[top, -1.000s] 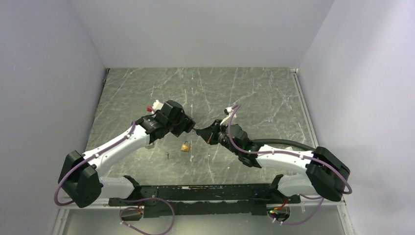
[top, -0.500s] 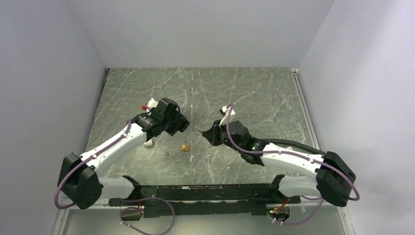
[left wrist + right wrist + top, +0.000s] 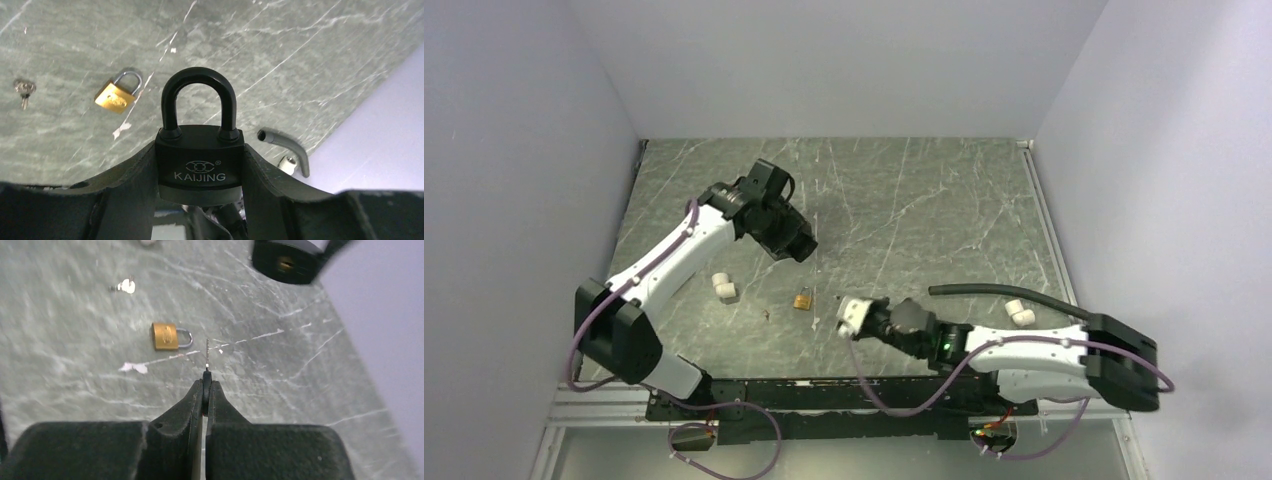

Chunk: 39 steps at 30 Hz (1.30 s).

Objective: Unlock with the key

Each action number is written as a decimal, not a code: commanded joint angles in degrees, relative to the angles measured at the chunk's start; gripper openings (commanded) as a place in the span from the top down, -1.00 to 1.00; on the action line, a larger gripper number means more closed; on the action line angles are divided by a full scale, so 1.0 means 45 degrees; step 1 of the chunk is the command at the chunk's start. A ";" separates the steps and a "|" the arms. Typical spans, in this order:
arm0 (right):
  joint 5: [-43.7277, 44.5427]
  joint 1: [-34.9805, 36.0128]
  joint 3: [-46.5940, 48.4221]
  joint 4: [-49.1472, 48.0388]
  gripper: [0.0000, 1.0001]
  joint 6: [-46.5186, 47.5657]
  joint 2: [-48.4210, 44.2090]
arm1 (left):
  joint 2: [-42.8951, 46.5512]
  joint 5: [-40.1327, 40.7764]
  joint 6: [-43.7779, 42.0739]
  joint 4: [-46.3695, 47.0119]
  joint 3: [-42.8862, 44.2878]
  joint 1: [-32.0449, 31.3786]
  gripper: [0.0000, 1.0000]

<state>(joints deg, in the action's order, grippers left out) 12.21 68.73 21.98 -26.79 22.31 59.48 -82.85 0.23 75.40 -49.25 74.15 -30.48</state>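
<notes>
Tiny key (image 3: 206, 376) with a black head sits pinched in the right gripper (image 3: 205, 396). The fingers are pressed together on the head, so only the thin silvery blade pokes out toward 12 o'clock over the grey marbled table (image 3: 310, 390).

In the right wrist view the brass padlock (image 3: 167, 336) lies flat at 9 o'clock from the blade tip, near it but apart, with its shackle pointing to 3 o'clock. A loose key (image 3: 125, 286) lies farther off at 10 o'clock. At 1 o'clock, by the top edge, the underside of the black padlock (image 3: 286, 261) shows its brass-coloured keyway (well apart from the blade).

The left gripper (image 3: 200, 172) clamps that black padlock by its body, one finger on each side. The shackle stands upright at 12 o'clock, both legs seated in the body. Pale lettering on the body reads KAIJING, under a small oval emblem with a registered mark. The stamp on the brass padlock is too small to read.

In the top view the brass padlock lies on the table at 6 o'clock from the left gripper and at 10 o'clock from the right one.
</notes>
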 commanded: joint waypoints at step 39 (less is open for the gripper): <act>0.0973 0.1085 0.3007 -0.1345 1.00 0.8207 0.4833 | -0.1526 -0.0553 -0.0768 -0.3290 0.1407 -0.0062 1.00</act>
<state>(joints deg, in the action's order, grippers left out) 17.93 73.84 33.17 -33.34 60.42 79.59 -91.07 -1.83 71.13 -63.72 78.74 -30.46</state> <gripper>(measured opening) 0.032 0.569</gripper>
